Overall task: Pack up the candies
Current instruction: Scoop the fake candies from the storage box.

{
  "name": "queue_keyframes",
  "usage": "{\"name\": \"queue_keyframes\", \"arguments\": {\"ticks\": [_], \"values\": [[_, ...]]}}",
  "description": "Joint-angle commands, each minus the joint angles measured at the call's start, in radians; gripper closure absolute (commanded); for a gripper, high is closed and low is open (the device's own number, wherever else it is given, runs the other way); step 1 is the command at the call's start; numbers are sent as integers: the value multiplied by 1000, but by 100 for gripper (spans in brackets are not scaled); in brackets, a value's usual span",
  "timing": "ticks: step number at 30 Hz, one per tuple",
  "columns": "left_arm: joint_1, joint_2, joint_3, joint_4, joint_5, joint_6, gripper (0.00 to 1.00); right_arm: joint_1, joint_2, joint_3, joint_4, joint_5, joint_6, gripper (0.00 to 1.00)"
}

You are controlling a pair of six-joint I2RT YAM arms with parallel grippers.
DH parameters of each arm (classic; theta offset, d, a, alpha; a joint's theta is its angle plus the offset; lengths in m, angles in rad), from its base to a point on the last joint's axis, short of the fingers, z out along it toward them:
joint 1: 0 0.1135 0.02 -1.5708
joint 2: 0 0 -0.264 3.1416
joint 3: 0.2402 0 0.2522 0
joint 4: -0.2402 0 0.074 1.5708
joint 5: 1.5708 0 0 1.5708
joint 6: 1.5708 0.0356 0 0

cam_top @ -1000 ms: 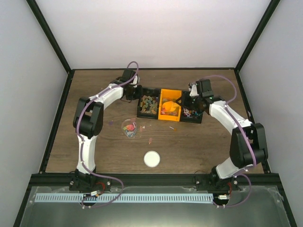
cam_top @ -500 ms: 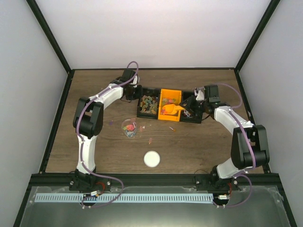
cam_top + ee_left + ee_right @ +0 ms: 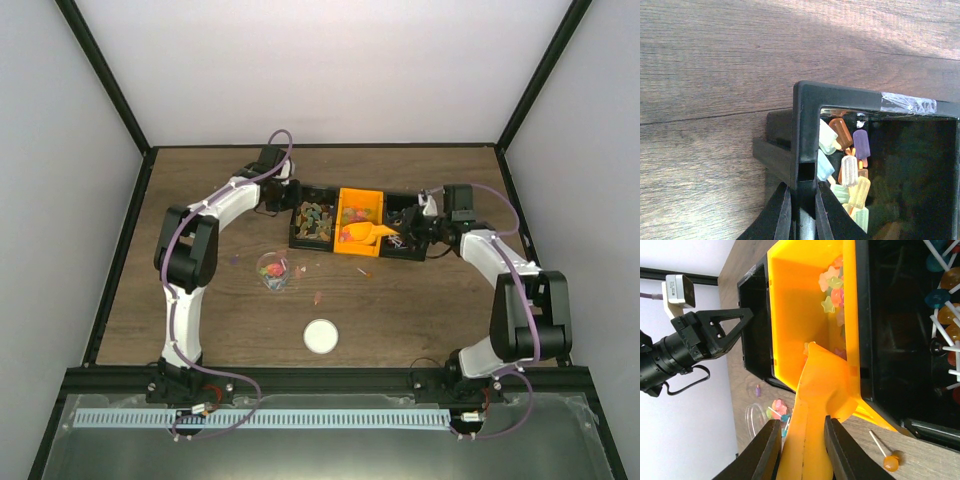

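Your right gripper (image 3: 801,450) is clamped on the orange scoop (image 3: 822,385). The star candies (image 3: 832,287) lie past its lip, toward the far edge of the desk (image 3: 420,300). Your left gripper (image 3: 801,212) pinches the black bin (image 3: 805,125) wall.

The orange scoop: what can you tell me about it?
The orange scoop is smooth, slightly see-through plastic. The right tool pinches its handle between both fingers. Its rounded bowl reaches over the wall of the orange bin, tip inside, short of the pastel star sweets. No sweets show on it.
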Motion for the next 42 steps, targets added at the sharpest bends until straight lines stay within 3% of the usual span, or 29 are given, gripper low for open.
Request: {"name": "queue_keyframes", "arguments": {"ticks": [1,30,42], "values": [[-19,7,12,38,49,-58,92,6,-46,7,13,-238,35,99],[-18,26,33,24,61,-63,92,-148,-136,-83,120,-322,94,99],[-18,31,34,28,65,-69,92,-142,-186,-184,284,-434,207,99]]}}
